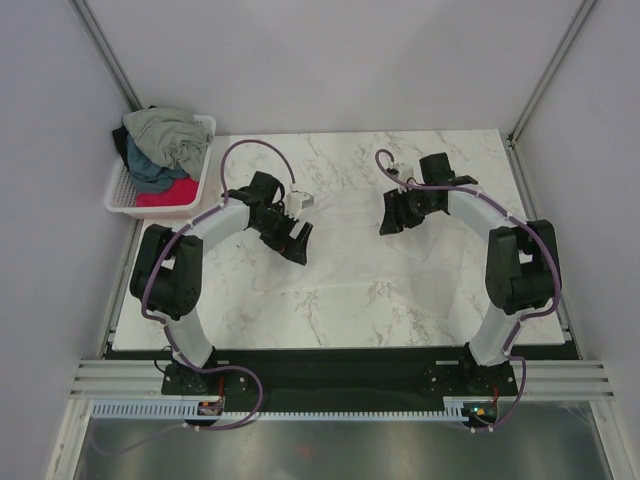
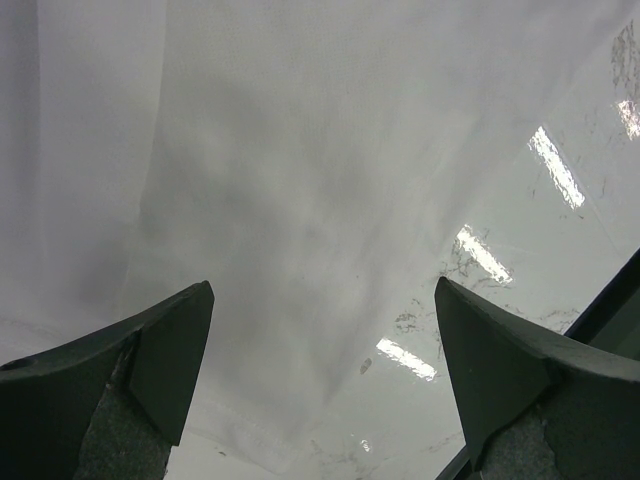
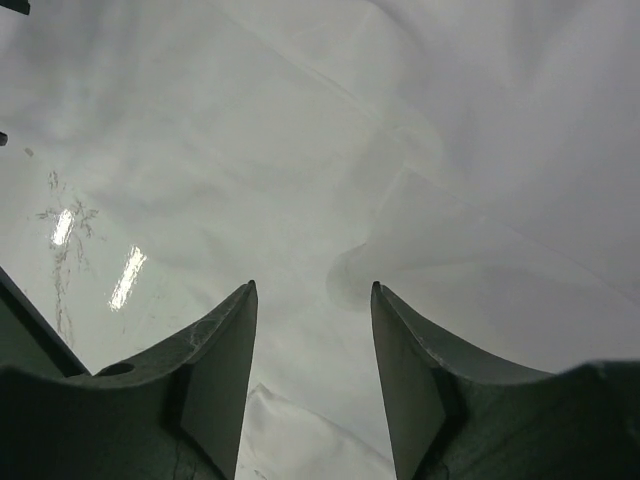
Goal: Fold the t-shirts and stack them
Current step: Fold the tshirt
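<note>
A plain white t-shirt (image 1: 345,255) lies spread on the white marble table and is hard to tell from it. It fills most of the left wrist view (image 2: 250,150) and the right wrist view (image 3: 450,120). My left gripper (image 1: 298,242) is open and empty just over the shirt's left part (image 2: 322,283). My right gripper (image 1: 390,218) is open and empty over its right part (image 3: 313,285). A grey-green shirt (image 1: 165,130), a dark teal shirt (image 1: 150,170) and a red-pink shirt (image 1: 168,193) lie heaped in the basket.
The white lattice basket (image 1: 118,205) stands at the table's far left corner. Bare marble (image 2: 560,230) shows beside the shirt's edge. Grey walls and metal posts (image 1: 105,50) enclose the table (image 1: 470,300).
</note>
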Available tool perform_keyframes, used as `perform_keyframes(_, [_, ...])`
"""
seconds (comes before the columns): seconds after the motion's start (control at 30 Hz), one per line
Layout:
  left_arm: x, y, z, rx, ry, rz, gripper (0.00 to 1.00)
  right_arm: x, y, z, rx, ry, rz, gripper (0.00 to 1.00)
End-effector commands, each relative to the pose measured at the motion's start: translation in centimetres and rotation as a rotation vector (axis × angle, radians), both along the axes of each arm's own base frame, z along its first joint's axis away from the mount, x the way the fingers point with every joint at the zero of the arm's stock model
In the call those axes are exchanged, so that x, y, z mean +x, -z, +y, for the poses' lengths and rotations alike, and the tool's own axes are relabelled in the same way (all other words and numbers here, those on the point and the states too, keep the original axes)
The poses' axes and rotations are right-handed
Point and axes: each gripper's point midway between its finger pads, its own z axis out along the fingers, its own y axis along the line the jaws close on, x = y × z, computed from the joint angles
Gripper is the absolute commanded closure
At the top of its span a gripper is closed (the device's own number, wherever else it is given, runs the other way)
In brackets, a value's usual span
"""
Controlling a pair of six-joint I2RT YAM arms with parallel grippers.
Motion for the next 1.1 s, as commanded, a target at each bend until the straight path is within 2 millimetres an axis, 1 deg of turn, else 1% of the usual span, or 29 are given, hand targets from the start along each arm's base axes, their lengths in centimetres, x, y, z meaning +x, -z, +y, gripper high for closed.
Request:
perform_keyframes(0.0, [1.1,-0.7,-0.4,-0.004,-0.017,-0.032,0.00,1.7,-1.8,-1.2,0.036,0.055,-0.021,0.43])
perform_keyframes(0.03, [1.6,-1.1,-0.2,0.006,-0.021,-0.053,0.00,2.6,-2.0,-2.7,0.024,0.110,-0.035,0.43])
perform_keyframes(0.07, [1.9,-1.3,-0.2,0.011,-0.018,-0.068,0.00,3.3,-2.2,-3.6,0.018,0.161,-0.042,0.43])
perform_keyframes(0.1, [2.8,-2.0,-0.2,0.010,-0.021,-0.097,0.00,4.3,-2.4,-4.8,-0.009,0.203,-0.075,0.43])
perform_keyframes(0.13, [3.3,-2.3,-0.1,0.007,-0.028,-0.105,0.00,4.9,-2.4,-5.9,-0.022,0.231,-0.086,0.43])
perform_keyframes(0.17, [4.0,-2.3,0.4,0.006,-0.045,-0.108,0.00,5.3,-2.5,-6.3,-0.031,0.236,-0.097,0.44])
perform_keyframes(0.2, [5.0,-2.8,0.4,0.001,-0.055,-0.125,0.00,5.6,-1.9,-6.7,-0.033,0.242,-0.085,0.45])
perform_keyframes(0.3, [6.0,-2.6,0.5,0.001,-0.064,-0.126,0.00,6.4,-1.3,-7.7,-0.056,0.280,-0.076,0.47])
perform_keyframes(0.33, [6.3,-2.8,0.4,-0.003,-0.064,-0.136,0.00,6.5,-1.1,-8.0,-0.068,0.286,-0.079,0.47])
perform_keyframes(0.37, [5.6,-2.6,0.5,0.004,-0.067,-0.103,0.00,6.6,-0.7,-8.4,-0.095,0.297,-0.078,0.48])
perform_keyframes(0.4, [5.7,-2.7,0.5,0.002,-0.068,-0.103,0.00,6.5,-0.6,-8.7,-0.114,0.296,-0.083,0.48])
perform_keyframes(0.47, [5.7,-2.9,0.5,0.003,-0.065,-0.106,0.01,6.0,-0.3,-9.7,-0.142,0.310,-0.075,0.51])
perform_keyframes(0.53, [5.8,-3.1,0.6,0.009,-0.063,-0.116,0.00,5.3,-0.2,-10.0,-0.153,0.298,-0.062,0.52])
perform_keyframes(0.57, [5.7,-3.1,0.6,0.011,-0.059,-0.116,0.00,4.8,-0.1,-11.4,-0.153,0.326,-0.042,0.53])
perform_keyframes(0.6, [5.5,-2.9,0.7,0.012,-0.058,-0.110,0.00,4.5,-0.1,-11.7,-0.151,0.333,-0.034,0.53])
perform_keyframes(0.63, [5.5,-2.8,0.7,0.010,-0.058,-0.104,0.00,4.0,0.1,-12.5,-0.148,0.352,-0.018,0.54])
perform_keyframes(0.7, [5.1,-2.2,0.6,0.012,-0.054,-0.085,0.00,3.1,-0.1,-12.9,-0.130,0.362,0.009,0.55])
perform_keyframes(0.73, [5.0,-1.9,0.7,0.015,-0.054,-0.077,0.00,2.6,0.1,-13.3,-0.119,0.380,0.032,0.55])
perform_keyframes(0.77, [4.9,-1.6,0.8,0.018,-0.055,-0.068,0.00,2.2,-0.2,-13.5,-0.111,0.391,0.041,0.55])
perform_keyframes(0.8, [4.6,-1.2,0.9,0.023,-0.055,-0.057,0.00,1.8,-0.3,-13.4,-0.091,0.391,0.055,0.55])
perform_keyframes(0.87, [4.4,-0.5,1.0,0.029,-0.055,-0.038,0.00,0.6,0.1,-13.2,-0.064,0.397,0.099,0.56])
perform_keyframes(0.93, [4.1,0.2,1.0,0.036,-0.053,-0.021,0.00,-0.5,0.6,-12.7,-0.035,0.385,0.135,0.56])
perform_keyframes(1.03, [4.2,0.2,1.0,0.036,-0.053,-0.020,0.00,-1.3,1.4,-11.9,-0.002,0.371,0.177,0.56])
perform_keyframes(1.07, [4.2,0.2,0.9,0.036,-0.053,-0.020,0.00,-1.5,2.0,-11.9,0.000,0.370,0.202,0.56])
